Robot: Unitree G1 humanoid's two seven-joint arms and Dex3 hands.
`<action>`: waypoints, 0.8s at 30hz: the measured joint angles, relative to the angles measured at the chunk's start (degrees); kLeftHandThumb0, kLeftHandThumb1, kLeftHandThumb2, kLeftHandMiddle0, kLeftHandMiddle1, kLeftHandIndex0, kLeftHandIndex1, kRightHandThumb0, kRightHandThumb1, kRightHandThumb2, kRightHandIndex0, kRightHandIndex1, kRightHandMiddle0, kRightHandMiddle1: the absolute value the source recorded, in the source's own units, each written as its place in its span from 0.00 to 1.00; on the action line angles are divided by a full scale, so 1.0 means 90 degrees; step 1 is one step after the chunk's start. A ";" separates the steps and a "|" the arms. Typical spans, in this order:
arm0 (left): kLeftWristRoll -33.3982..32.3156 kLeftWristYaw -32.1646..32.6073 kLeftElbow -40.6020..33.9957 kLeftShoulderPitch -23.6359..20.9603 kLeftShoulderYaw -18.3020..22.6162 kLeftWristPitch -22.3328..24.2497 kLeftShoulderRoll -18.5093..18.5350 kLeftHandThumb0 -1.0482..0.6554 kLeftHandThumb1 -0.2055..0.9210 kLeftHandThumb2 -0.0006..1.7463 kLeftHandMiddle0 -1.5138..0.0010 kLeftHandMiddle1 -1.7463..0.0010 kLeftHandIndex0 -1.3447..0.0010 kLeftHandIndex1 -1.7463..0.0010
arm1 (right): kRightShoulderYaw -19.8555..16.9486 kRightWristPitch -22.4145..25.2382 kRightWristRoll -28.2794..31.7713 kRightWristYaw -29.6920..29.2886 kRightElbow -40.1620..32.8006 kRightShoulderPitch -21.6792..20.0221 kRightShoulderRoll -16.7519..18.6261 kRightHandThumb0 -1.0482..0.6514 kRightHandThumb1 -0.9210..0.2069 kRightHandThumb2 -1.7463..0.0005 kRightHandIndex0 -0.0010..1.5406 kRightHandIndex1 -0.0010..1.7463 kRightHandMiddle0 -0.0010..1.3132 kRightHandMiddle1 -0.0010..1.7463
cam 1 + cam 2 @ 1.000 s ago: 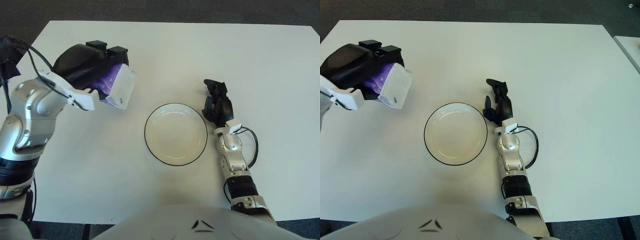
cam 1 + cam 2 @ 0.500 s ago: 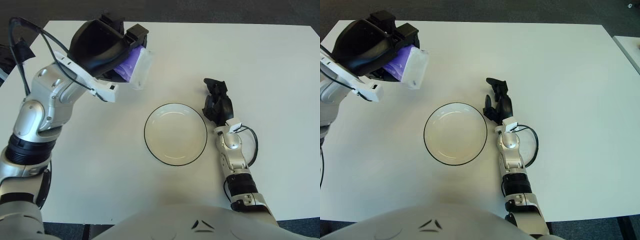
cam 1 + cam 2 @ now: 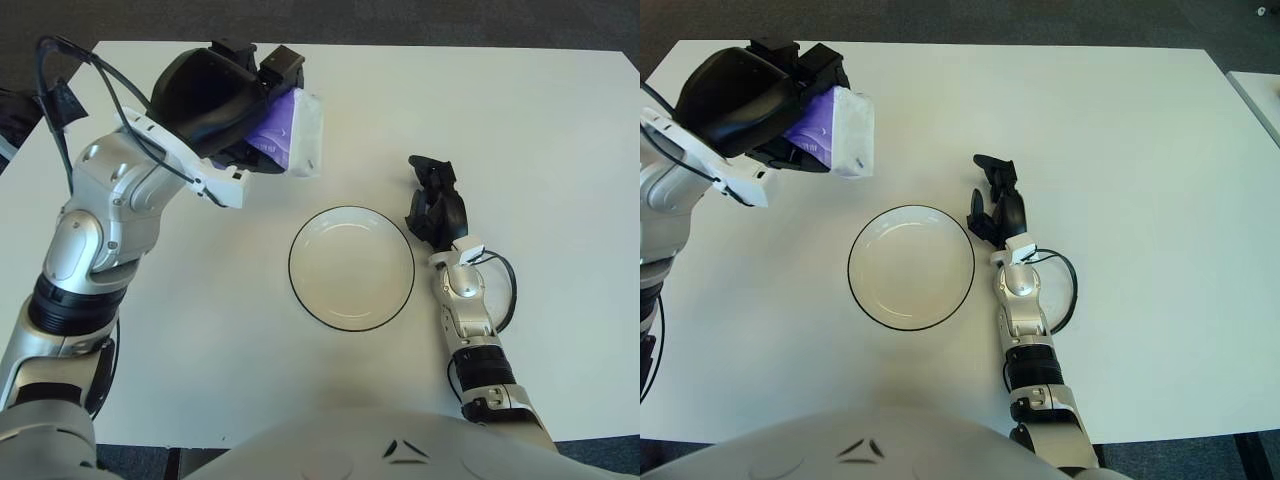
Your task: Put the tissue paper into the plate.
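At the bottom centre of the frame, the robot's torso (image 3: 400,450) fills the lower edge. Just above it begins the white table (image 3: 520,120), which covers most of the view.

In the lower right, the right forearm rises from the torso toward the centre of the frame. The right hand (image 3: 435,205) shows just to the right of the plate, close to its rim. Its black fingers (image 3: 430,172) are loosely curled and hold nothing. Whether the hand touches the table cannot be told.

The plate (image 3: 351,268) sits at the centre of the frame. It is white, round, with a thin dark rim, and its bowl holds nothing.

On the left side, the left arm (image 3: 95,230) runs up from the lower left corner, with black cables looping over its upper joint. The left hand (image 3: 215,100) is in the upper left of the frame, raised above the table surface. Its black fingers are closed around the tissue paper (image 3: 290,135), a purple pack with a white, translucent end facing right. The pack is held tilted, up and to the left of the plate, apart from it and not over its bowl.

Beyond the far table edge, dark floor (image 3: 400,20) runs along the top of the frame.
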 measured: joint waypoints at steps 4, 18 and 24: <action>-0.0562 0.0006 0.0042 -0.0132 -0.0385 -0.0358 -0.0323 0.36 0.60 0.64 0.28 0.04 0.63 0.00 | -0.0005 -0.0144 -0.0015 -0.0027 0.0043 0.0019 -0.0033 0.24 0.00 0.52 0.16 0.22 0.00 0.60; -0.1526 -0.0628 0.0064 -0.0132 -0.1412 -0.1341 -0.0715 0.35 0.54 0.69 0.18 0.00 0.59 0.00 | 0.0000 -0.0202 -0.0024 -0.0244 0.0146 -0.0085 0.0021 0.27 0.00 0.54 0.17 0.24 0.00 0.61; -0.1480 -0.0793 0.0017 -0.0096 -0.1766 -0.1238 -0.0953 0.34 0.50 0.73 0.18 0.00 0.57 0.00 | 0.0008 -0.0215 -0.0039 -0.0355 0.0199 -0.0100 0.0003 0.27 0.00 0.51 0.17 0.25 0.00 0.60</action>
